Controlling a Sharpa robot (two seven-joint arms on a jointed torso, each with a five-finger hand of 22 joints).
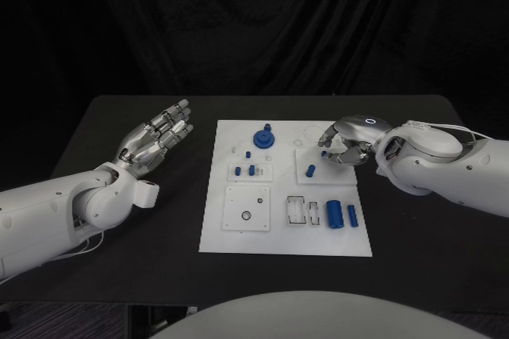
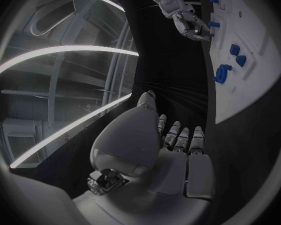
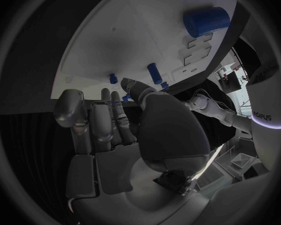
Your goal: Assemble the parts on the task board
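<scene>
Right hand [image 1: 341, 146] hovers over the far right part of the task board [image 1: 286, 245], fingers curled in toward the palm just above a small blue peg [image 1: 311, 170] that stands in a raised white block; whether anything is pinched between the fingertips I cannot tell, since blue pieces show close behind the tips in the right wrist view. Judging from this, the step in hand is seating or picking that peg, and it would go best with a slow, straight descent, the fingertips closing on the peg's sides and not its top, so it stays upright in its hole. Left hand [image 1: 156, 136] is released, fingers straight and together, held over the bare table beside the board's left edge, well apart from every part. Other pieces lie around: a blue gear [image 1: 263, 138] on its post near the far edge, a pair of short blue pegs [image 1: 250, 170] in the middle block, a thick blue cylinder [image 1: 334, 213] and a thinner blue rod [image 1: 351, 215] lying flat at the near right beside some open slots [image 1: 304, 209]. The gear and middle pegs sit near the working hand, so a wide sweep of the wrist could knock them; the cylinder looks free to roll
</scene>
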